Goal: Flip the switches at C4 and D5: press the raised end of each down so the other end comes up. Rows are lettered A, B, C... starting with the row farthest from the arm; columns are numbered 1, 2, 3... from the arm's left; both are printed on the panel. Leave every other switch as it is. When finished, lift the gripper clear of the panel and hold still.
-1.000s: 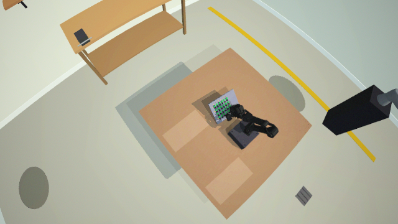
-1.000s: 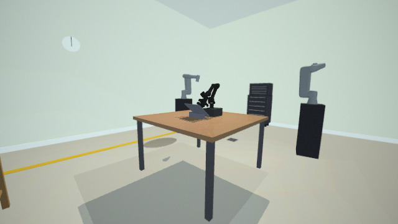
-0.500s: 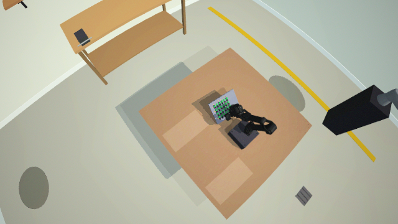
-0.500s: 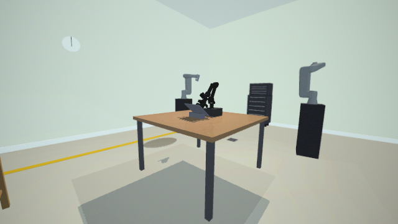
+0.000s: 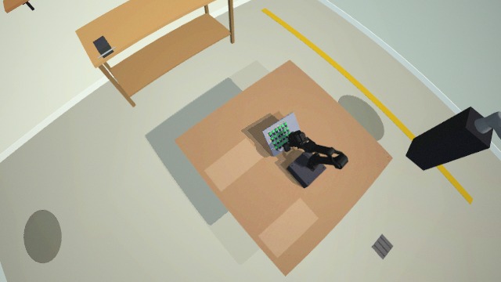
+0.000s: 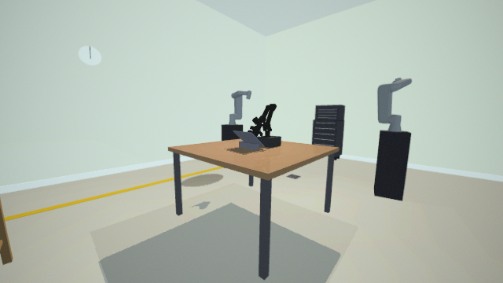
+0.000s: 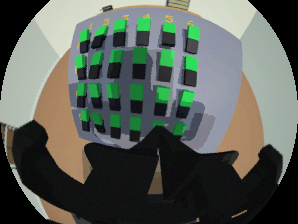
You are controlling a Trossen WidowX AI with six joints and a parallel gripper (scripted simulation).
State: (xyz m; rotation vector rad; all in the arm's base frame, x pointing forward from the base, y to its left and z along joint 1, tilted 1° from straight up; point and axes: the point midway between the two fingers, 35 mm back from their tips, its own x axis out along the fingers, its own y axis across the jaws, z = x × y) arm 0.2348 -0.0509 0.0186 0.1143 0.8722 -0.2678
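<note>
Gripper (image 7: 160, 137) clenched, empty, tip low over near rows of panel (image 7: 220, 50). Panel sits tilted mid-table (image 5: 344, 129), toward far edge from arm base. Switches (image 7: 140, 63) look stiff, small: no grasp, push raised end w/ closed fingertips.

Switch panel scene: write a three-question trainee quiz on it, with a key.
1. True or false: the gripper is shut with nothing in it.
2. The switch panel rests: A) flat on the floor, B) tilted on the table, C) on the shelf.
3. Fill in: in the wrist view, the fingertips sit at the panel's ____ edge.

Key: 1 true; 2 B; 3 near (bottom).
</note>
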